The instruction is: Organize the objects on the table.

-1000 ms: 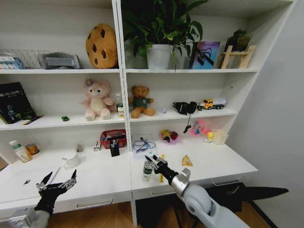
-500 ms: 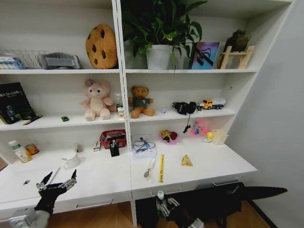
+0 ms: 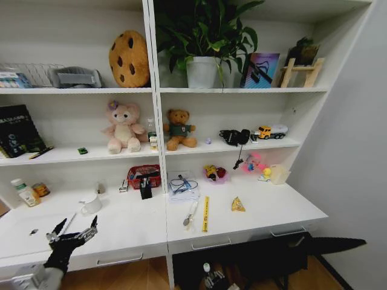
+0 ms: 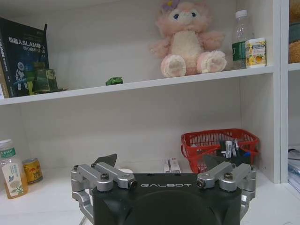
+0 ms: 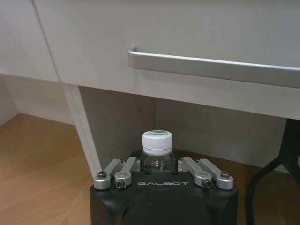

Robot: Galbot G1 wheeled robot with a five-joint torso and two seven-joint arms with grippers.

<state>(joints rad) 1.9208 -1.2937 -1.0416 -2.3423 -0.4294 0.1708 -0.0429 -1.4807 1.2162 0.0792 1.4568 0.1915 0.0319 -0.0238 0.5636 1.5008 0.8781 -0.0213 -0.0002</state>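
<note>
Bottle [image 5: 157, 151] first: a small clear one with a green-topped white cap, upright and gripped in the jaws of the right gripper [image 5: 159, 172]. It hangs low, below the front edge of the tabletop [image 3: 260, 208], in front of a drawer with a metal bar handle [image 5: 213, 66], above the wooden floor. From the head view the same bottle [image 3: 207, 270] peeks up at the near edge, under the drawers. Up on the tabletop lie a yellow ruler [image 3: 205, 212] and, just to its left, a spoon [image 3: 190, 214], with a red basket [image 3: 144, 175] farther back. The left gripper [image 3: 73, 234] hovers over the near left part of the tabletop, jaws spread and holding nothing. I'd judge the step in hand is carrying the bottle off to its place; the next move calls for setting it down below the drawer front and letting it go.
</note>
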